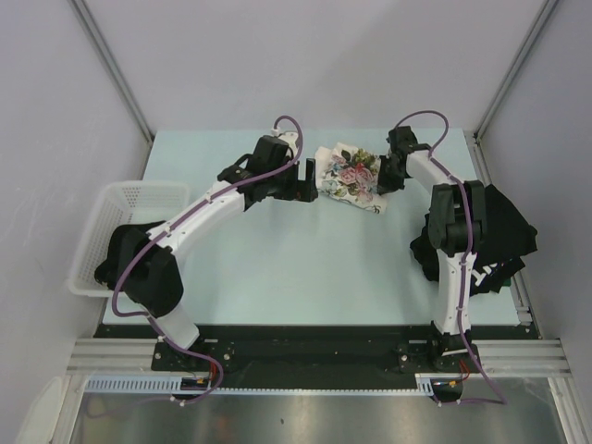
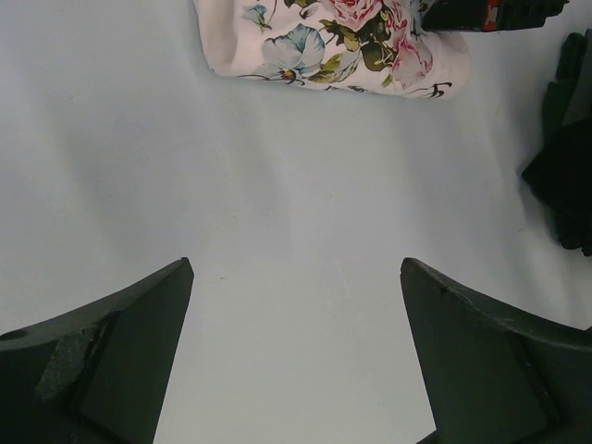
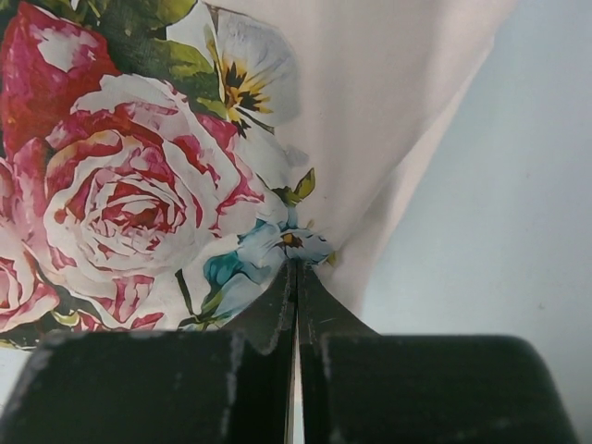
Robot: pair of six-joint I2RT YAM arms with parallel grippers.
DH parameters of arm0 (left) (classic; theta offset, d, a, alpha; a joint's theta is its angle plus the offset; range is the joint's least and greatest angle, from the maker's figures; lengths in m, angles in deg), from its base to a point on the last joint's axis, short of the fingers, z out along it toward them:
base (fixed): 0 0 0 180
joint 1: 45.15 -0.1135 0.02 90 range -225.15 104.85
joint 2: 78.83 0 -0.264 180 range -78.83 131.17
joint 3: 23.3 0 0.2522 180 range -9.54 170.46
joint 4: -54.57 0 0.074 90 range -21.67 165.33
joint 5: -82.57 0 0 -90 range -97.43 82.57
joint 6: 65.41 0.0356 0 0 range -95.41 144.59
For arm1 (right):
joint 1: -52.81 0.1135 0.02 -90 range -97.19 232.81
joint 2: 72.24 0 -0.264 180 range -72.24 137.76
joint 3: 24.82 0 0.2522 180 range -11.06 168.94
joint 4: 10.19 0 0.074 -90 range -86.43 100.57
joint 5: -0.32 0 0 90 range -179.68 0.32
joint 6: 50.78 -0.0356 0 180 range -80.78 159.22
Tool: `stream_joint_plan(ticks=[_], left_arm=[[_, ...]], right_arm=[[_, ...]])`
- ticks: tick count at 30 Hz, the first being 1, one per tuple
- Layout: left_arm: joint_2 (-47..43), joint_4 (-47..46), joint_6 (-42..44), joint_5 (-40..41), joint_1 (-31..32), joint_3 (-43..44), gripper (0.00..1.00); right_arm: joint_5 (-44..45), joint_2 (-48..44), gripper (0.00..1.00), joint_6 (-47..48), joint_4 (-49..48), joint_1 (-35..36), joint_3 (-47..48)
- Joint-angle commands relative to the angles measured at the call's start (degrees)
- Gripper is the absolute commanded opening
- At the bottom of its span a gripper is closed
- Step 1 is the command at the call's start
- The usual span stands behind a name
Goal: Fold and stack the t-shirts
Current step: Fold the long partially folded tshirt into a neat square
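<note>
Folding looks well under way. Right hand (image 3: 296, 268) is pinched shut on the cream floral t-shirt (image 1: 350, 174), which lies folded small at the far middle of the tabletop (image 1: 305, 268). Left hand (image 2: 296, 277) gapes wide and empty just beside it. Dark t-shirts (image 1: 504, 231) sit folded and stacked at the right edge.

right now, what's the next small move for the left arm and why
Probably ease the left gripper forward to the nearest edge of the cream t-shirt and close on it. Its jaws stand open, short of the cloth, while the right gripper is shut on the folded shirt; a second grip would let both arms neaten it.
</note>
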Motion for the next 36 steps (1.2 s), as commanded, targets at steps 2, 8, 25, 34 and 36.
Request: stream_joint_plan(ticks=[2,8,25,34,36], left_arm=[[-1.7,-1.62,0.25,-0.77,0.21,0.96,1.0],[0.23,-2.41,0.78,-0.6,0.21,1.66,0.99],[3.84,0.22,3.33,-2.27,0.21,8.7,0.99],[-0.2,1.28,4.39,-1.65,0.21,5.89,0.99],[-1.17,1.54,4.47,-1.57,0.12,5.27,0.99]], right_arm=[[0.6,-3.31,0.0,0.11,5.51,0.27,4.93],[2.09,-6.91,0.09,-0.15,9.91,1.41,11.72],[6.49,-26.25,0.42,-9.37,2.1,2.82,-16.84],[6.49,-24.94,0.64,-15.53,-4.58,3.44,-21.24],[6.93,-24.15,0.65,-17.01,-6.42,3.53,-22.12]])
